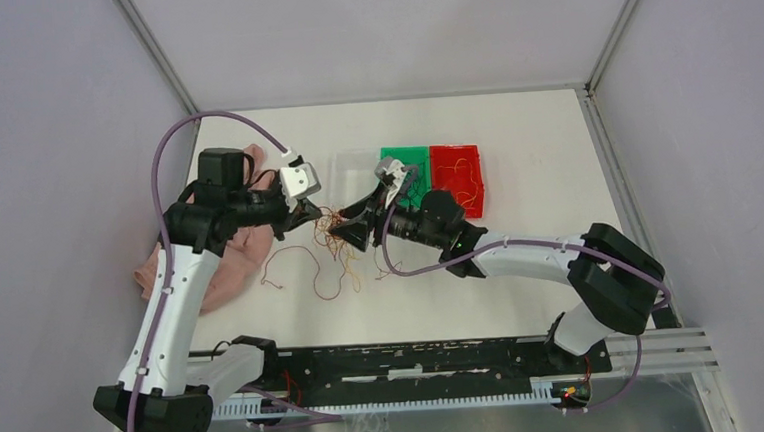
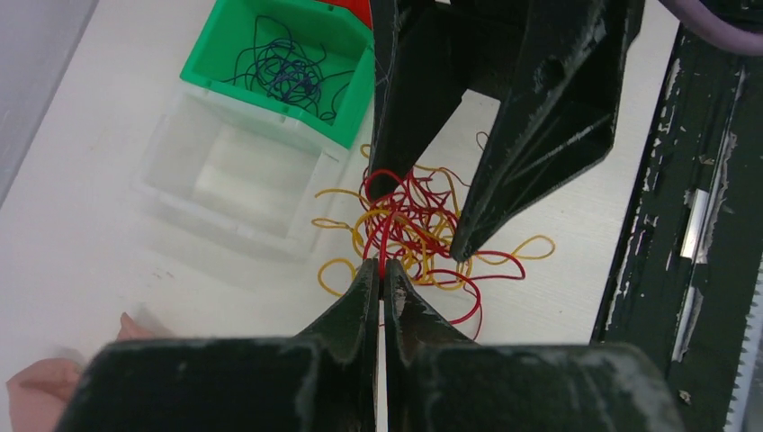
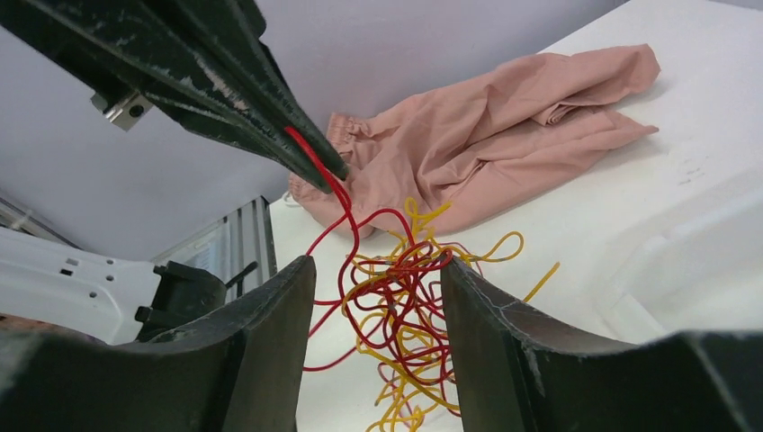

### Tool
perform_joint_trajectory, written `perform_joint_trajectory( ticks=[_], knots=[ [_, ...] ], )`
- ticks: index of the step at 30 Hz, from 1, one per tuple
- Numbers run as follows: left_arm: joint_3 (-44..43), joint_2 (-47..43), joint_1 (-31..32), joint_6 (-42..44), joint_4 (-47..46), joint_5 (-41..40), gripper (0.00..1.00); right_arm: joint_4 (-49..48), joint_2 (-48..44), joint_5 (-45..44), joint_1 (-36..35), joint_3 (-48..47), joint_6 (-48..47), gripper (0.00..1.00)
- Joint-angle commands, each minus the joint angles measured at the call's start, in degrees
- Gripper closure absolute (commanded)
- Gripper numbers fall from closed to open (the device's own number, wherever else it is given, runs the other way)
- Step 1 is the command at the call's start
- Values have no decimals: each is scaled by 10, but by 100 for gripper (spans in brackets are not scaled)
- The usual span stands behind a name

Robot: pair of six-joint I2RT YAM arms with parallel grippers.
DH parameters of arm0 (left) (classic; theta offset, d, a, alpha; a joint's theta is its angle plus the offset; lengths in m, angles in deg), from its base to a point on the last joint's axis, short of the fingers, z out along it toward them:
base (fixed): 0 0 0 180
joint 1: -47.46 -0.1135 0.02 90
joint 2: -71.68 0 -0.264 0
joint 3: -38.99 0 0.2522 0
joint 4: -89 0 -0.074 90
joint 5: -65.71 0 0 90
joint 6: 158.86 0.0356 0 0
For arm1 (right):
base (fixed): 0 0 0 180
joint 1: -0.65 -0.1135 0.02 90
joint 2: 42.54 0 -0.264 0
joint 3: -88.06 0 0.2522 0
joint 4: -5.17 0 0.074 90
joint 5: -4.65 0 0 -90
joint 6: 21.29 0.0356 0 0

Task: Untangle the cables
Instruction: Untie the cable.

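A tangle of red and orange-yellow cables (image 1: 337, 241) hangs between my two grippers well above the table. My left gripper (image 2: 382, 268) is shut on a single red cable (image 3: 315, 157) that runs out of the tangle (image 2: 418, 225). My right gripper (image 3: 376, 263) is open, one finger on either side of the bunch (image 3: 400, 297), without pinching it. In the top view the left gripper (image 1: 316, 217) and right gripper (image 1: 351, 236) face each other, tips close together. More loose red and yellow cables (image 1: 301, 271) trail on the table below.
A green bin (image 2: 270, 117) holds dark cables (image 2: 288, 72), with a red bin (image 1: 454, 149) beside it and a clear bin (image 2: 225, 184) to its left. A pink cloth (image 1: 230, 255) lies at the left under the left arm. The black rail (image 1: 417, 359) runs along the near edge.
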Motion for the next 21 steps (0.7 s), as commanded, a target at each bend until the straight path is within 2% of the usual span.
perform_joint_trajectory(
  ticks=[1,6,9,12,17,21],
  knots=[
    [-32,-5,6,-46,11,39,97,-1,-2,-67,-40,-41,-81,40],
    [-47,0,9,-36,51,54,97,28,-1,-173,-69,-48,-128,42],
    [-60,4,9,-23,81,68,97,0,-7,-267,-79,-34,-142,45],
    [-73,9,10,-7,114,87,97,-15,-13,-320,-88,-27,-168,45],
    [-93,20,11,12,152,97,97,0,-27,-339,-91,-28,-203,45],
    [-99,28,14,7,152,99,97,9,-26,-367,-91,-34,-196,45]
  ],
)
